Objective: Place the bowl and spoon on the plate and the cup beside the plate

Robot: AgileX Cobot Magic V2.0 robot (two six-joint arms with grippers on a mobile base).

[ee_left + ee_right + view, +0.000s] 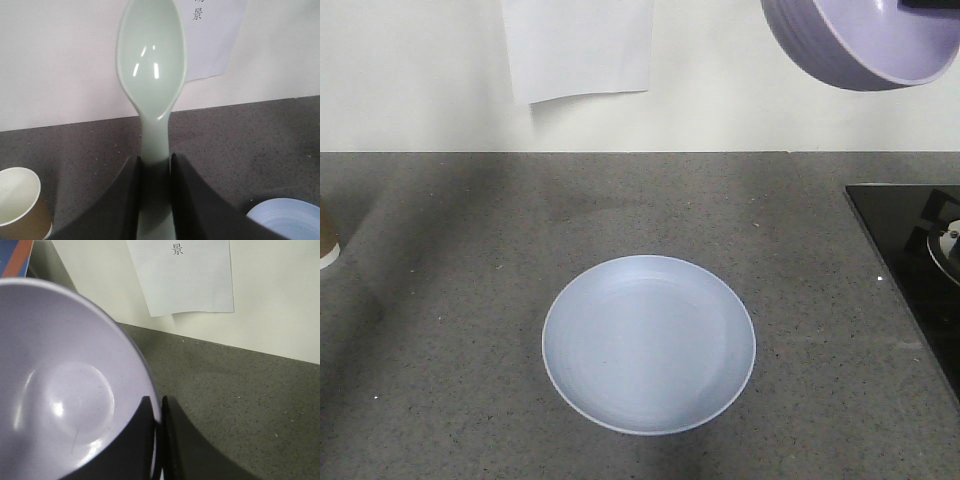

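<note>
My right claw [159,415] clamps the bowl [65,390] rim, high above the desk's [440,300] right side; left claw [155,167] grips the spoon [152,55]. The plate [650,345] sits mid-desk: I'd level the bowl, centre, lower, then release.

Dim soft light, spoon [151,60] glare, mild blur

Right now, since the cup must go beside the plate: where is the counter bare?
Widest bare counter lies left of the plate, between it and the cup. Another band runs behind the plate to the wall. Right is tighter: a narrow strip before the black cooktop.
</note>
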